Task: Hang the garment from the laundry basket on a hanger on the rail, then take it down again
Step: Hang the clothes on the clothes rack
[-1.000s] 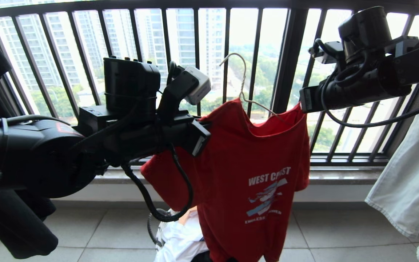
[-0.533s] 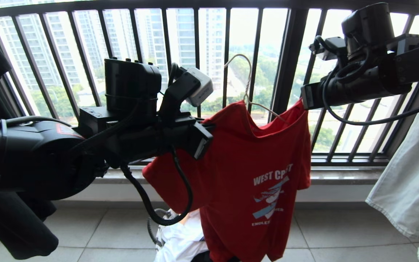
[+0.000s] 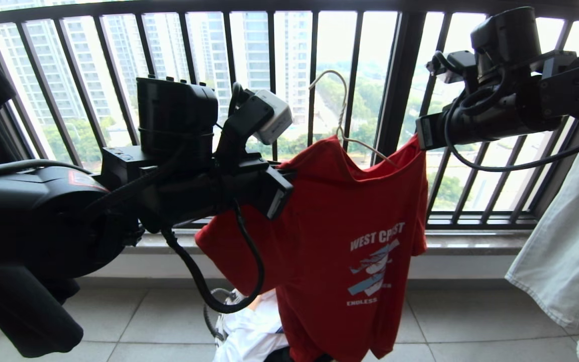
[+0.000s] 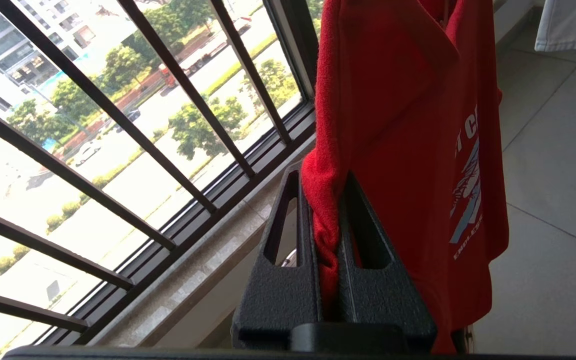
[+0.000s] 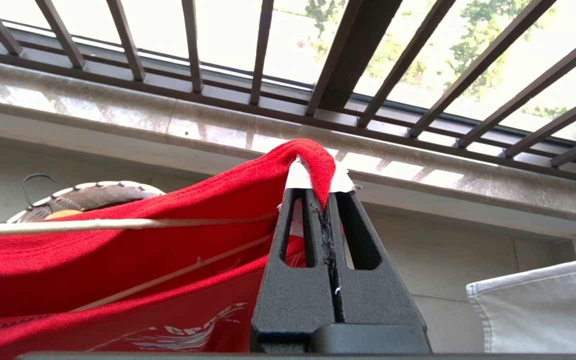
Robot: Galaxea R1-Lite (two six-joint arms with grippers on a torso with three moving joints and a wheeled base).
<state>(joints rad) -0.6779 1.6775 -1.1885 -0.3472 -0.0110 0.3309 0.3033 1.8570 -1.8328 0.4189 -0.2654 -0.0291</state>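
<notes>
left hand pinched tight on a bunched fold of the red t-shirt, at the shirt's left shoulder edge; cloth fills the thin slit between the two fingers, which are nearly together. in the head view this hand sits at mid-height, in front of the black window railing.

t-shirt hangs in the air between both hands, chest print facing the camera, hem dropping towards the floor tiles. the thin white wire hanger is inside the neck opening, its hook standing up free against the window bars, hooked on nothing visible. one wire arm shows running along under the red cloth in the right wrist view.

right hand clamped on the shirt's right shoulder, fingers together, red fabric folded over the tips with a bit of white under it. in the head view it sits a little higher than the left.

edges and room: stone window ledge behind the shirt, apart from it. laundry basket on the floor below the shirt's left half, with white clothes in it. a pale garment hangs at far right, clear of the shirt. dark clothing hangs at far left. open floor under the right hand.
</notes>
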